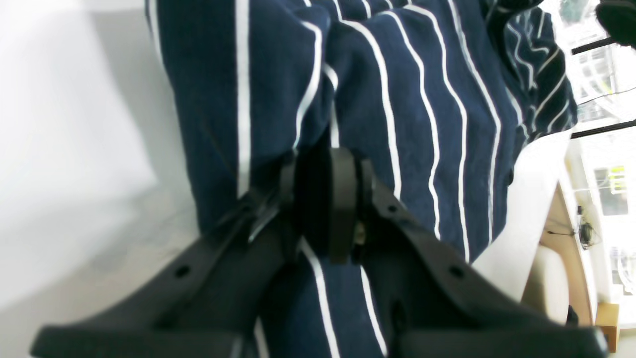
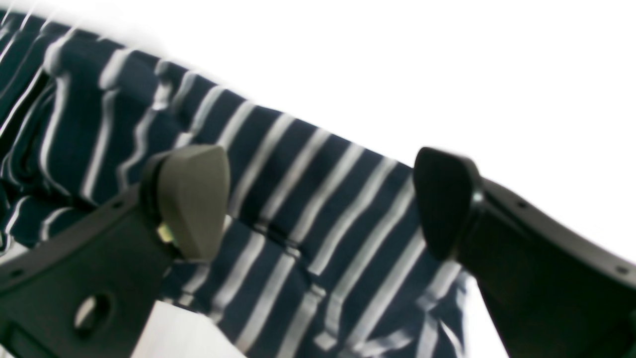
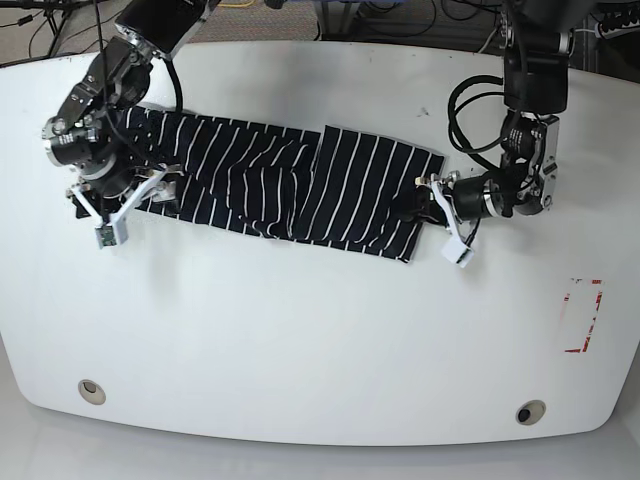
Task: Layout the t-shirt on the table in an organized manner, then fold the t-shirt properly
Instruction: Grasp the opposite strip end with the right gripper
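Matte black pads fill the foreground of my left wrist view: my left gripper (image 1: 325,199) has its two rounded pads pressed together on a fold of the t-shirt (image 1: 407,114), pinching the soft cloth so that a pleat bunches up between them. From the base view, this gripper (image 3: 428,203) sits at the shirt's end nearest the red-and-white tape rectangle (image 3: 584,316), touching that short edge.

My right gripper (image 2: 318,204) stands spread wide, its two blunt, wedge-shaped fingertips (image 2: 194,199) well apart, with striped fabric showing in the gap between them; this view is blurred, and I cannot tell whether the pads touch the cloth. Seen from the base camera, the right gripper (image 3: 135,195) is at the shirt's opposite end, the one farthest from the tape rectangle.

Navy knit with thin, evenly spaced white stripes, the t-shirt (image 3: 285,180) lies as a long, narrow band on the smooth white table (image 3: 300,340). Its half nearer the tape is a fairly flat panel with straight stripes; the farther half is rumpled, its stripes bending through wrinkles and overlapping folds. At the end of the table away from the tape, a rounded corner carries a round metal grommet (image 3: 91,390); a second grommet (image 3: 529,411) sits just below the tape.
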You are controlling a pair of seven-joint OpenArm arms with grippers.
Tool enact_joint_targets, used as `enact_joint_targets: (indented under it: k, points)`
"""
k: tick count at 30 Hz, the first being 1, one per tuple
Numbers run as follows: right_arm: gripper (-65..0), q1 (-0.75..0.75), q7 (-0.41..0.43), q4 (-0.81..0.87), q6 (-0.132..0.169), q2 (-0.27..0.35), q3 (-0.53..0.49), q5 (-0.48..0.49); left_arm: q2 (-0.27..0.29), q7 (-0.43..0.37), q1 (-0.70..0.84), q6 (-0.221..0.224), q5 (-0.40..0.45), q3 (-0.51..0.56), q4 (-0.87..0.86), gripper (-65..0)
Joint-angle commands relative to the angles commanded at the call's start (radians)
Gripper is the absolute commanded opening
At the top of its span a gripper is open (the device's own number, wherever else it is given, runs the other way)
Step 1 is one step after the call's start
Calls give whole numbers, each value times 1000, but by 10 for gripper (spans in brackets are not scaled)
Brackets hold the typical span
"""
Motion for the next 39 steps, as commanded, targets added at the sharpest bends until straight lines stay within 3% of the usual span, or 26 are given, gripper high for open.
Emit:
enact_joint_targets:
  k: [7, 16, 21, 28, 39]
  points:
    - [-133, 68, -90, -158, 0, 80, 216, 133, 0, 0, 3, 13, 0, -63, 0, -575]
    - [-133, 61, -90, -470, 0, 238, 330, 272, -2, 0, 2, 18, 0, -81, 0, -575]
    - [-133, 46, -83, -566, 0, 275, 351, 287, -2, 0, 5, 18, 0, -81, 0, -575]
    - [-133, 12, -61, -592, 0, 264, 344, 290, -2, 2, 5, 18, 0, -81, 0, -575]
    - [-133, -18, -58, -586, 0, 138, 244, 293, -2, 2, 5, 18, 0, -81, 2, -579]
